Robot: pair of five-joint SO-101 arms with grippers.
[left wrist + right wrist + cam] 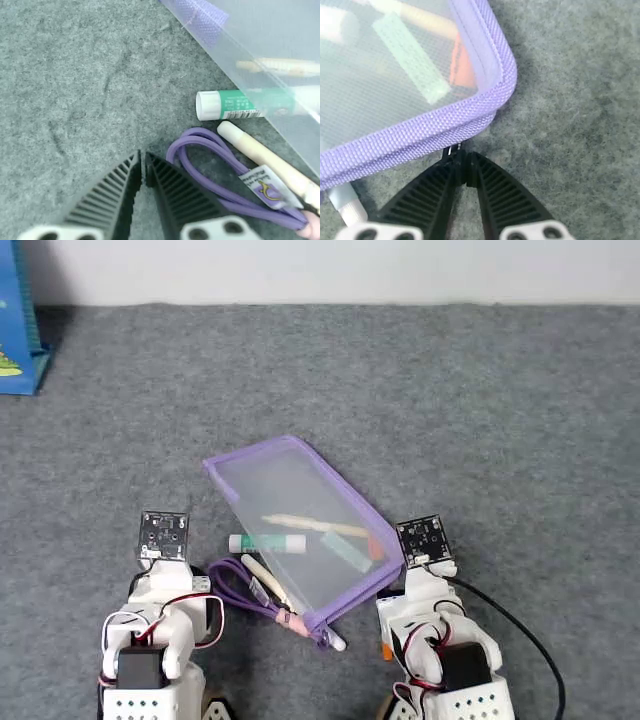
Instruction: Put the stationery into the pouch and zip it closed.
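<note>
Surface: grey felt mat (470, 390) under both arms.
Pouch (280, 485): see-through with purple trim, flat on the mat, set diagonally between the two arms, its far corner pointing away from them.
Inside pouch: pale yellow stick (315, 526), green block (345, 552) and orange piece (375, 548), grouped toward the end by the right arm.
Glue stick (266, 543): white cap and green label. Capped end lies outside on the mat, the rest runs under or into the pouch's long edge; cannot tell which.
Cream pen (265, 578): on the mat outside the pouch, alongside its near long edge, just beside the glue stick.
Purple cord (232, 585): looped on the mat against the cream pen, with a white tag (262, 187) on it. It runs to a pink end (296, 623).
White tip (335, 642): pokes out at the pouch's near corner.
Left gripper (141, 162): tips drawn together with only a hairline gap, nothing between them. Over bare mat, just short of the cord loop, not touching it.
Right gripper (465, 162): tips pressed together right at the pouch's purple edge (420, 135), near its rounded corner. A small metal zip pull (452, 149) sits at the tips, touching them; it is not pinched.
</note>
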